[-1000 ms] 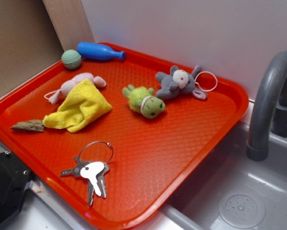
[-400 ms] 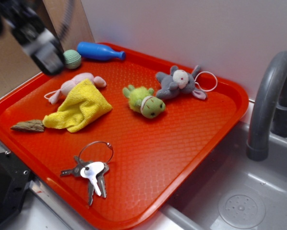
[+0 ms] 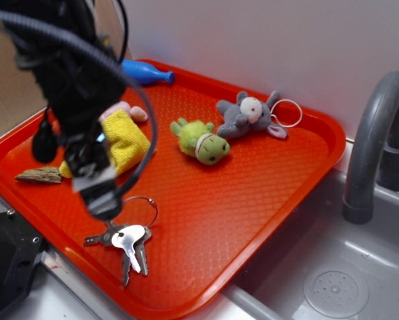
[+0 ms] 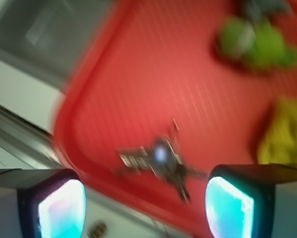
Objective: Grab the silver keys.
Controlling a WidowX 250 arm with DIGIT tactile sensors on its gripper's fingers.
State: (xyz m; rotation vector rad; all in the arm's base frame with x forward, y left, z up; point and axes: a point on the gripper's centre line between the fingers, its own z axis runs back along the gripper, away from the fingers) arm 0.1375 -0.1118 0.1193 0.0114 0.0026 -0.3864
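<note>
The keys (image 3: 126, 241) lie flat on the red tray (image 3: 266, 220) near its front corner, fanned out below their wire ring (image 3: 134, 208), and nothing touches them: the grab is not yet made. In the wrist view the keys (image 4: 161, 157) show blurred between and beyond the two fingertips (image 4: 61, 208), which stand wide apart at the lower corners of the picture, so the claw (image 4: 146, 206) is spread wide and empty. From outside, the claw (image 3: 99, 190) hangs above the tray just behind the ring, toward the left edge, with the arm (image 3: 73, 73) rising dark and blurred over the yellow cloth (image 3: 123, 143). How high it sits over the tray I cannot tell. By my reading the approach is partly done; what is left is to line up over the bunch, come down to the tray floor, close on the keys and lift. The keys lie thin and flat, so the fingers will likely need to reach the tray surface to catch them. Farther off, the green plush (image 3: 203, 141) lies mid-tray, the grey plush (image 3: 246, 115) with its white loop (image 3: 289, 113) near the back edge, a blue bottle (image 3: 146, 72) at the back left corner, and a sink (image 3: 319, 267) with a grey tap (image 3: 373, 147) to the right of the tray.
</note>
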